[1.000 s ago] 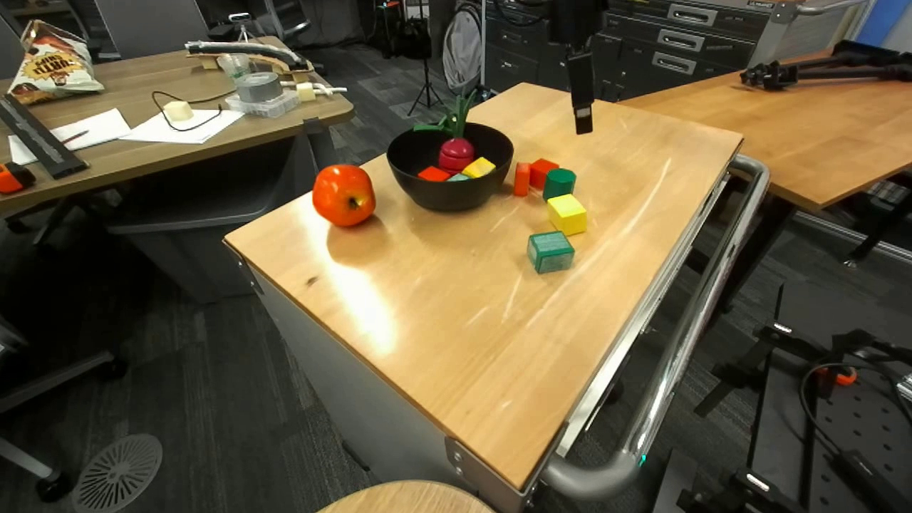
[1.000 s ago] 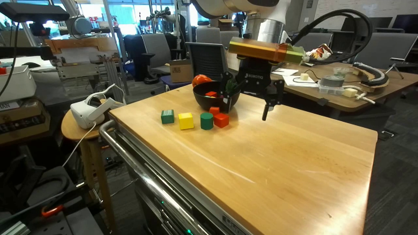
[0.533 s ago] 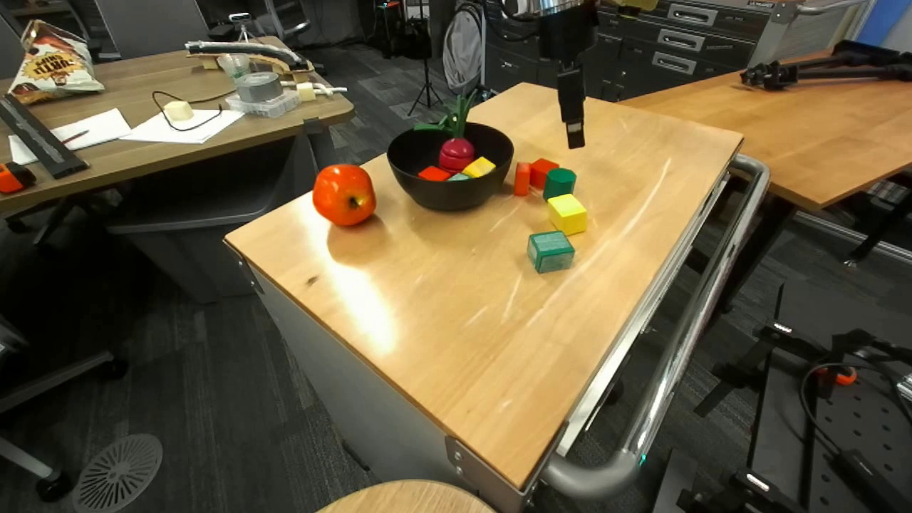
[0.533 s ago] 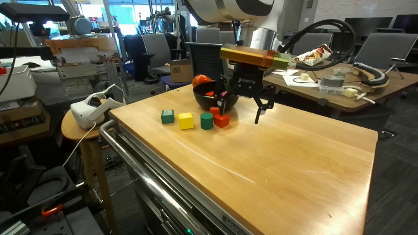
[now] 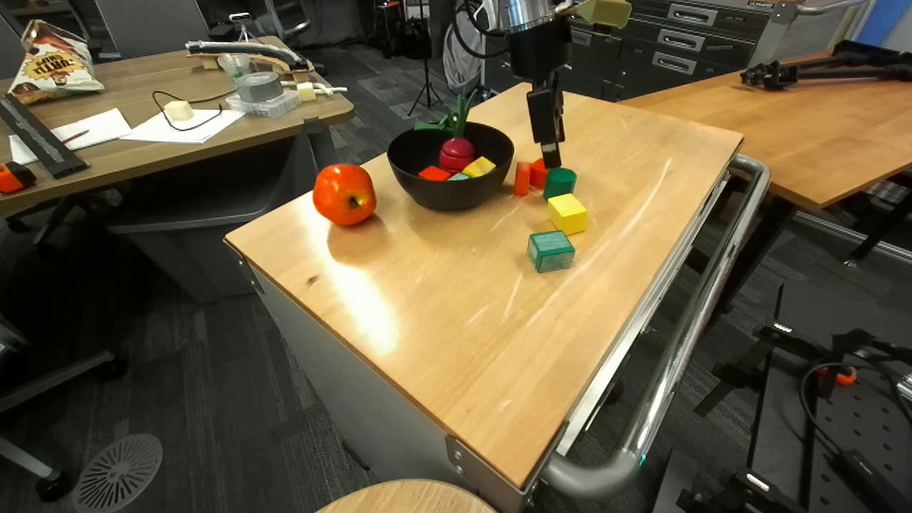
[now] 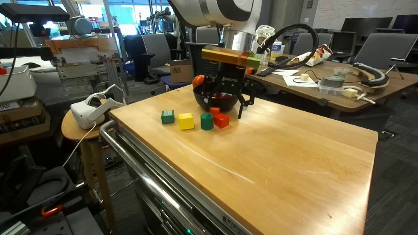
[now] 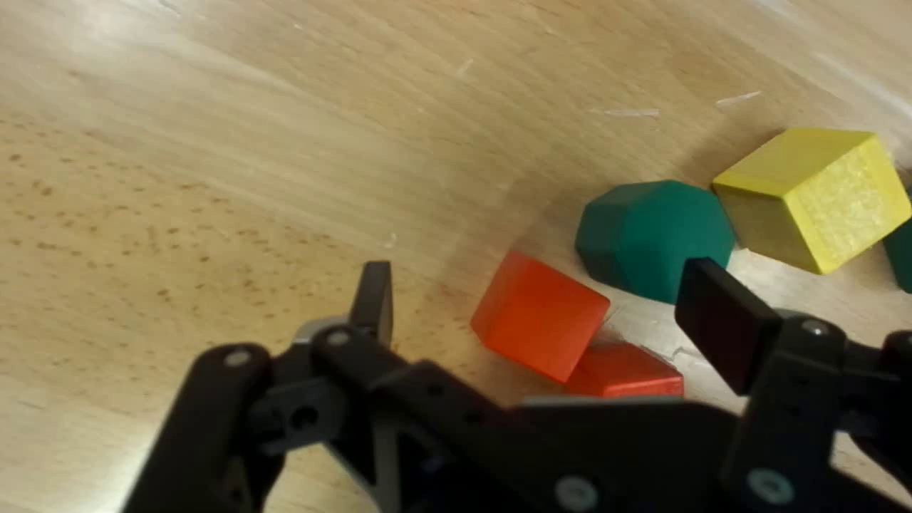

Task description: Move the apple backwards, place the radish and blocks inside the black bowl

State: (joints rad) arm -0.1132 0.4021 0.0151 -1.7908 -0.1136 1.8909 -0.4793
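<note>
My gripper (image 7: 536, 285) is open and empty above the red cube (image 7: 548, 317), with its fingers on either side in the wrist view. A smaller red block (image 7: 627, 370) touches that cube. The dark green block (image 7: 670, 242), yellow cube (image 7: 819, 199) and teal green block (image 5: 551, 252) stand in a row beside them on the table. The black bowl (image 5: 450, 196) holds the radish (image 5: 456, 154), a red block (image 5: 434, 174), a yellow block (image 5: 479, 167) and a sliver of teal. The apple (image 5: 344, 194) sits beside the bowl. In an exterior view the gripper (image 6: 224, 112) partly hides the bowl.
The wooden cart top (image 6: 277, 156) has a metal handle rail (image 6: 147, 179) along one side. The bowl's wall stands close behind the red blocks. A desk (image 6: 356, 76) with a chip bag and tape, and a stool (image 6: 78, 130) with a headset, stand off the cart.
My gripper has moved left in both exterior views and lower in one, coming over the red blocks. It has stayed open. The blocks, bowl and apple look unmoved.
</note>
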